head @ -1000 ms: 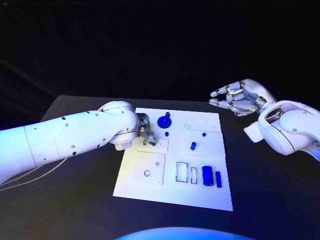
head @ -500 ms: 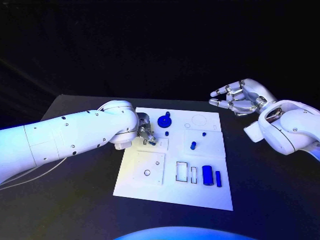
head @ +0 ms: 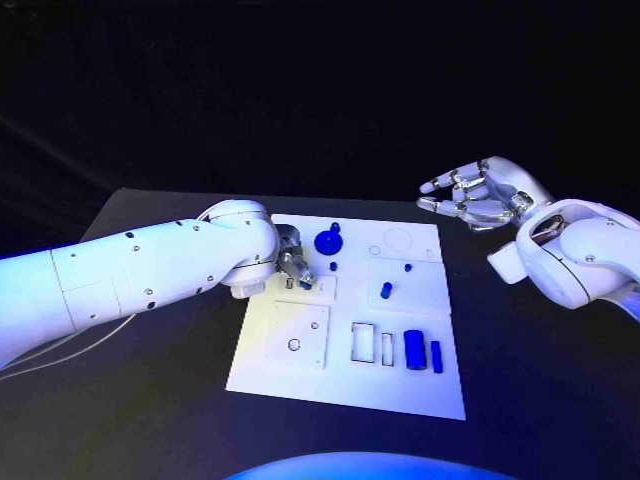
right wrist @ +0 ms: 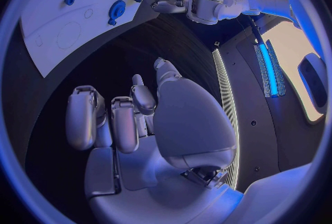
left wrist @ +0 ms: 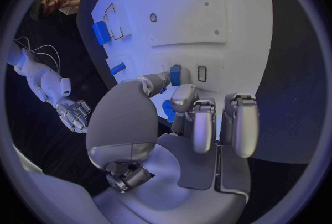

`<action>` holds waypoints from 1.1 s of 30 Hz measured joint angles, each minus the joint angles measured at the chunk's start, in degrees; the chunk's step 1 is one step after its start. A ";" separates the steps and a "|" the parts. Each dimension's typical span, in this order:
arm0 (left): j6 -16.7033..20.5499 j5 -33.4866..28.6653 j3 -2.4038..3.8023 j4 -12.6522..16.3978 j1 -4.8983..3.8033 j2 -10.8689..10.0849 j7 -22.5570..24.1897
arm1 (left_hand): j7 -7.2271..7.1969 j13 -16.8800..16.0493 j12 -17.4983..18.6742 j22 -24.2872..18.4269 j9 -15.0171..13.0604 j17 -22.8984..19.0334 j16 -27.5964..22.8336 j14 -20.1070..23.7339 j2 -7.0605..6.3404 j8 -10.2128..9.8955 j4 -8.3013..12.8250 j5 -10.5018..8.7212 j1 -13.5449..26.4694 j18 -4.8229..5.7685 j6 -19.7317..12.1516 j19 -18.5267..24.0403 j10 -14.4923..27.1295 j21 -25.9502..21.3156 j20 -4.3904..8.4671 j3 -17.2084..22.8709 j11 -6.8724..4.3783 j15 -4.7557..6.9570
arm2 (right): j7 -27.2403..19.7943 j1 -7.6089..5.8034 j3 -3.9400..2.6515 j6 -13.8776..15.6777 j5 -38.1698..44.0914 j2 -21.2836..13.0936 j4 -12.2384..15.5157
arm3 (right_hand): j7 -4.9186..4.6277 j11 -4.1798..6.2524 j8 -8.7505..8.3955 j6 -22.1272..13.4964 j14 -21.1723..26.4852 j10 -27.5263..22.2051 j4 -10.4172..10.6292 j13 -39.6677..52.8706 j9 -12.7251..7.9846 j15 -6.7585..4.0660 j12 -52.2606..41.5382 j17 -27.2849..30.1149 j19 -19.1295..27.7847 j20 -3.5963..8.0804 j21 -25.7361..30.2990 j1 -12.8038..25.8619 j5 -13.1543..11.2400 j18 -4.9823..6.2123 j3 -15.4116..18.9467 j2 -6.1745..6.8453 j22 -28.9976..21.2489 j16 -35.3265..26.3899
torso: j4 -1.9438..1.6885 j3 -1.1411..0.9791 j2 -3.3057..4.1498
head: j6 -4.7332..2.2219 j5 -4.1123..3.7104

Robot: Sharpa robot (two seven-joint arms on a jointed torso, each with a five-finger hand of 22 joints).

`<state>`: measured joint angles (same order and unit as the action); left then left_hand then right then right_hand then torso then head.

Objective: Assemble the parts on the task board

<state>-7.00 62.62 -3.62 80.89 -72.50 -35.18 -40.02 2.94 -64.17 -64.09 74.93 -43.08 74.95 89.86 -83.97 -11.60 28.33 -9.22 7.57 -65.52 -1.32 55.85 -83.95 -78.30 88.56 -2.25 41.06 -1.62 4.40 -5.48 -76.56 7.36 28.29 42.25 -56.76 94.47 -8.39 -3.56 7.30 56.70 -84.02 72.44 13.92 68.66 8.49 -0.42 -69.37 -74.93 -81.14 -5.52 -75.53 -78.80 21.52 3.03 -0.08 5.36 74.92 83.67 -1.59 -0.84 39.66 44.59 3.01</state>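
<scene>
Blue rectangular part (left wrist: 175, 74) is sitting pinched in the left hand (head: 293, 267) over the white task board's (head: 342, 385) left side; the right hand (head: 472, 196) is hovering empty, fingers loosely apart, far right of it.

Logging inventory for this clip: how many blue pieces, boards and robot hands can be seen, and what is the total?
Blue pieces lying on the board: at least 7
Blue piece pinched in the left hand: 1
White board: 1
Hands, left and right hand: 2
Total: at least 11
</scene>
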 measured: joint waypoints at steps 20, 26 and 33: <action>-0.49 0.15 0.00 -0.54 0.01 0.19 -0.01 | -0.01 -0.86 -0.95 -0.01 0.08 -0.01 0.00 0.00 -0.47 0.83 0.64 -0.15 1.04 0.00 0.02 0.00 -0.51 0.14 0.42 -0.03 -0.50 0.40 | 0.00 0.02 0.00 -0.06 0.02 -0.06 -0.05 | 0.00 0.00 0.00 0.00 0.00 0.00 0.24 -0.10 0.00 0.00 0.00 0.01 0.00 0.00 0.21 0.30 0.00 0.00 0.24 -0.30 -0.01 0.00 | 0.00 -0.02 -0.01 | 0.30 -0.05; -0.60 0.33 -0.02 -0.57 0.02 0.15 0.00 | -0.01 -1.14 -1.18 -0.01 0.07 -0.02 0.00 -0.01 -0.48 1.11 0.73 -0.15 1.05 -0.01 0.03 0.00 -0.72 0.14 0.42 -0.26 -0.71 0.40 | -0.01 0.03 0.00 -0.08 0.03 -0.06 -0.07 | 0.00 0.00 0.00 0.00 0.00 0.00 0.24 -0.10 0.00 0.00 0.00 0.02 0.00 0.00 0.21 0.30 0.00 0.00 0.24 -0.30 -0.02 0.00 | -0.01 0.00 -0.02 | 0.25 -0.04; -0.61 0.47 -0.02 -0.49 0.03 0.12 0.03 | -0.02 -1.25 -1.49 -0.01 0.03 -0.02 0.00 0.00 -0.56 1.44 0.55 -0.16 1.13 -0.01 0.04 0.00 -0.73 0.14 0.42 -0.44 -0.71 0.40 | -0.02 0.04 0.00 -0.12 0.03 -0.04 -0.09 | 0.00 0.00 -0.01 0.00 0.00 0.00 0.24 -0.10 0.00 0.00 0.00 0.02 0.00 0.00 0.21 0.30 -0.26 -0.01 0.24 -0.30 -0.02 0.00 | -0.03 0.02 -0.03 | 0.24 -0.04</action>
<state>-7.61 63.09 -3.64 80.40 -72.48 -35.06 -39.99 2.92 -65.42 -65.58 74.92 -43.05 74.92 89.86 -83.97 -12.16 29.77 -8.68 7.41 -64.40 -1.33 55.89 -83.95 -79.02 88.70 -1.83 40.62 -2.33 4.81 -5.50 -76.51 7.36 28.17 42.28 -56.79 94.37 -8.39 -3.56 7.29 56.70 -84.02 72.44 14.17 68.56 8.49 -0.42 -69.37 -74.91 -81.14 -5.53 -75.32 -78.50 21.26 3.03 0.16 5.07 74.90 83.67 -1.63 -0.82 39.63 44.82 2.97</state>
